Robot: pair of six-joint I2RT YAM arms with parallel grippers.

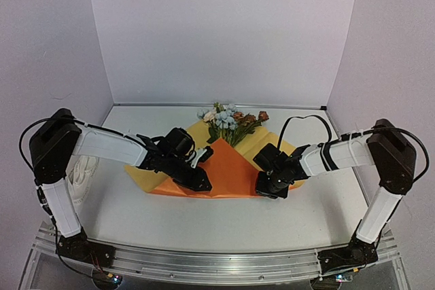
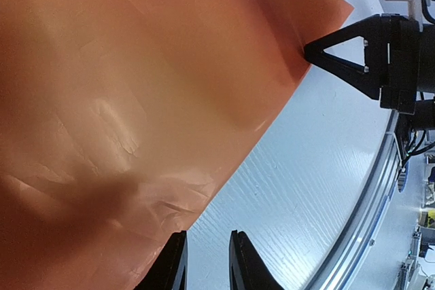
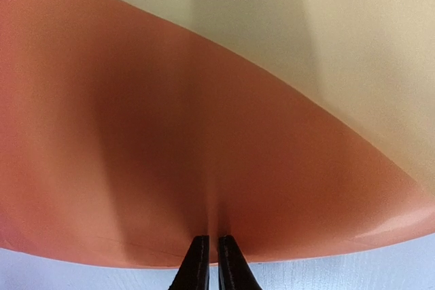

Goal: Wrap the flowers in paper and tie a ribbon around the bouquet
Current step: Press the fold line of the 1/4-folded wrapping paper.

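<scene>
Lying on table (image 1: 204, 225), paper (image 1: 231, 168) is seen orange side up, flowers (image 1: 230, 121) at its far corner. Near edge is pinched by R gripper (image 3: 209, 263); L gripper (image 2: 207, 266) is open, nothing betw. jaws.

Two robot arms are wearing glossy white shells along their long links, the left arm (image 1: 109, 146) and the right arm (image 1: 340, 155) alike, with bulky matte-black housings capping each joint. Thin black cables (image 1: 304, 118) are looping free beside both, and black bases (image 1: 350, 256) are anchoring them. The left gripper (image 2: 207, 263) and right gripper (image 3: 214, 266) are showing slim, tapering black fingers. Seen side-on, one right finger (image 2: 316, 51) is revealing a hollow triangular frame carrying two small silver screws (image 2: 366, 42).
</scene>
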